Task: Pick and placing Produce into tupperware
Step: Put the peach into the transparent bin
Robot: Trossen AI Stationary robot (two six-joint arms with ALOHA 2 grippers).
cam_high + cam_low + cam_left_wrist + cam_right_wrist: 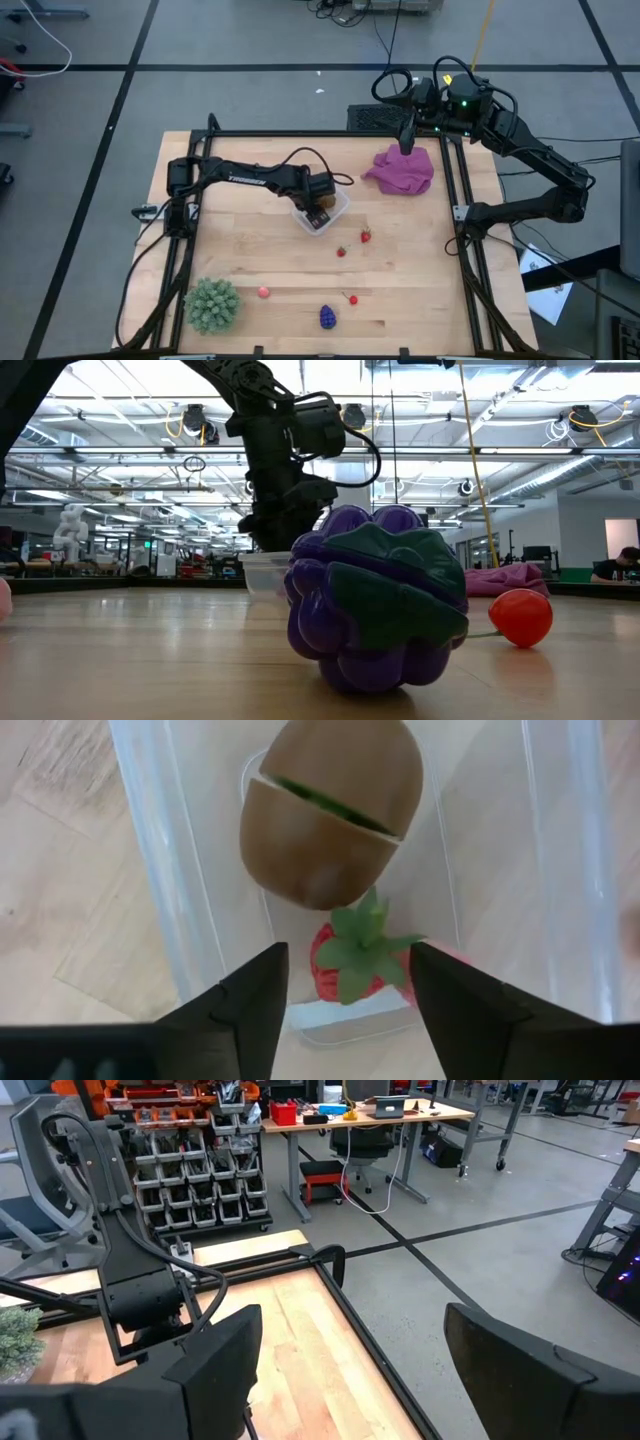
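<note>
Left claw (345, 995) open over tupperware (322, 211) mid-desk, strawberry (358, 960) between fingers, brown oval (330, 810) beside it inside tub. Other fruits loose on desk (420, 290). Right claw (345, 1355) open, raised above purple cloth (402, 169).

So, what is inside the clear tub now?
Inside the tupperware lie a brown oval fruit, split by a green seam, and a red strawberry. The open left pincer hovers above and hides part of the tub.
</note>
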